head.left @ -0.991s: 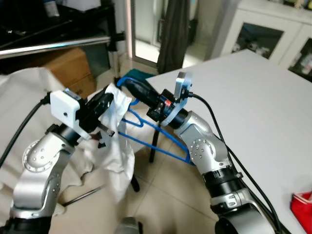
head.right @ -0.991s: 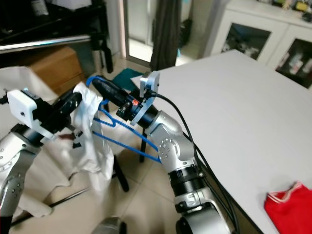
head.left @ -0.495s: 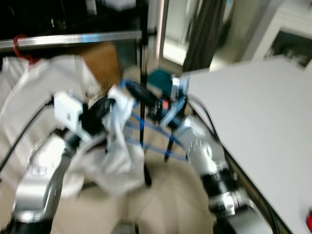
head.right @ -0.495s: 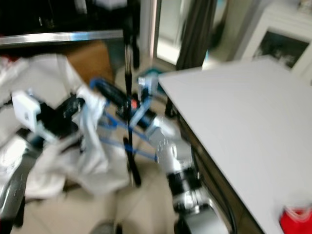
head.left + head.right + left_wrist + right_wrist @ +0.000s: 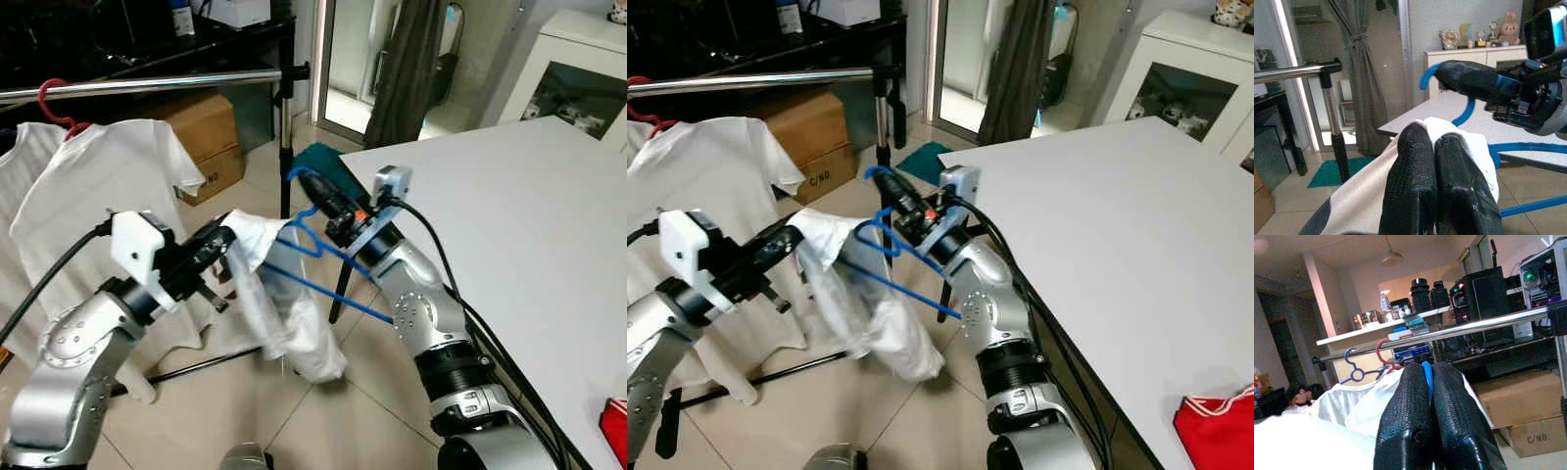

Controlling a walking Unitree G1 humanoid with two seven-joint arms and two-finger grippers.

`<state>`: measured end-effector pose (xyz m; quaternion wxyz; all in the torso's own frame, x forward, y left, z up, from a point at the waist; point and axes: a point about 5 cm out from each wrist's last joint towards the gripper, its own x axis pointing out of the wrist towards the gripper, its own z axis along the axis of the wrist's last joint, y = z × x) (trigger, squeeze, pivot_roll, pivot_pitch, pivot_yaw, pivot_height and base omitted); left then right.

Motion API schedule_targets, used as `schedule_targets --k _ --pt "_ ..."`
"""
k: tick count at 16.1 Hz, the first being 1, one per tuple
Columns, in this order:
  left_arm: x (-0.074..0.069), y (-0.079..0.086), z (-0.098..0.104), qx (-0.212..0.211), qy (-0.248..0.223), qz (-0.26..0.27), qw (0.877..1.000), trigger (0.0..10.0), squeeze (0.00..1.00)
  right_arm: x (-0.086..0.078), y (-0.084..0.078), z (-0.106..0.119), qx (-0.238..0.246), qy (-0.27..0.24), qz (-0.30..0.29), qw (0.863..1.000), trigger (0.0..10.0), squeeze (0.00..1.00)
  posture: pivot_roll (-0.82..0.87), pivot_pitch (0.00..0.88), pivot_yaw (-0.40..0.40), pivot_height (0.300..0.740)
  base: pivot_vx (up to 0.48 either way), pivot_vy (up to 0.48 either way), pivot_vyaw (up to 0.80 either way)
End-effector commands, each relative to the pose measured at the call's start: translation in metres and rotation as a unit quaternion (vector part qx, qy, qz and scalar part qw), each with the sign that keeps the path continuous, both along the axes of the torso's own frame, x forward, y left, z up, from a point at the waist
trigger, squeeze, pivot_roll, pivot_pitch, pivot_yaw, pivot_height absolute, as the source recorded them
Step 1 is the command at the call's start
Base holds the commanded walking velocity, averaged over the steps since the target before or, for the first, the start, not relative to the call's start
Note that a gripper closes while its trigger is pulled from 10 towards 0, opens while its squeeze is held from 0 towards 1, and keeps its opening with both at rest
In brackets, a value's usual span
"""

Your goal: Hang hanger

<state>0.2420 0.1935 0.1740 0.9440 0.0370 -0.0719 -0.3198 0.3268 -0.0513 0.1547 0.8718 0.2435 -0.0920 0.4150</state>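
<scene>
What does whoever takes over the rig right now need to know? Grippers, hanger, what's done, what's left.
Right gripper: shut on the blue hanger, pinching it near the hook.
Left gripper: shut on the white garment draped over one end of the hanger.
Both are held up beside the white table, short of the metal rail.
Already on the rail: a white T-shirt on a red hanger.
Done: garment is over one end of the hanger.
Left: probably get the other end into the garment, bring the hook up to the rail, hang it, release both grippers.
</scene>
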Motion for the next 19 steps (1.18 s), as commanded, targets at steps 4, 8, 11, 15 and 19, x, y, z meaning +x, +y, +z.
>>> schedule_targets --k 4,8,11,15,19 --pt "-0.006 0.021 0.000 0.017 0.010 0.022 1.000 10.0 0.00 -0.002 -0.018 0.000 0.004 -0.014 -0.020 1.000 10.0 0.00 0.15 0.000 -0.033 0.740 0.000 0.000 0.00" --pt "-0.015 0.046 0.003 0.068 0.023 0.040 0.997 10.0 0.00 -0.009 -0.031 -0.005 0.008 -0.017 -0.007 1.000 10.0 0.00 0.15 0.000 -0.040 0.740 0.000 0.000 0.00" --pt "-0.015 0.048 0.007 0.089 0.021 0.033 0.995 10.0 0.00 -0.009 -0.032 -0.006 0.030 -0.004 -0.009 0.999 10.0 0.00 0.15 0.000 -0.039 0.740 0.000 0.000 0.00" --pt "-0.007 0.038 0.011 0.098 0.010 0.006 0.995 10.0 0.00 -0.012 -0.017 -0.012 0.087 0.043 0.051 0.994 10.0 0.00 0.15 0.000 -0.034 0.740 0.000 0.000 0.00" --pt "0.002 0.044 0.025 0.124 0.001 -0.016 0.992 10.0 0.00 -0.024 -0.005 -0.027 0.067 0.062 0.178 0.980 10.0 0.00 0.16 0.000 -0.034 0.740 0.000 0.000 0.00"
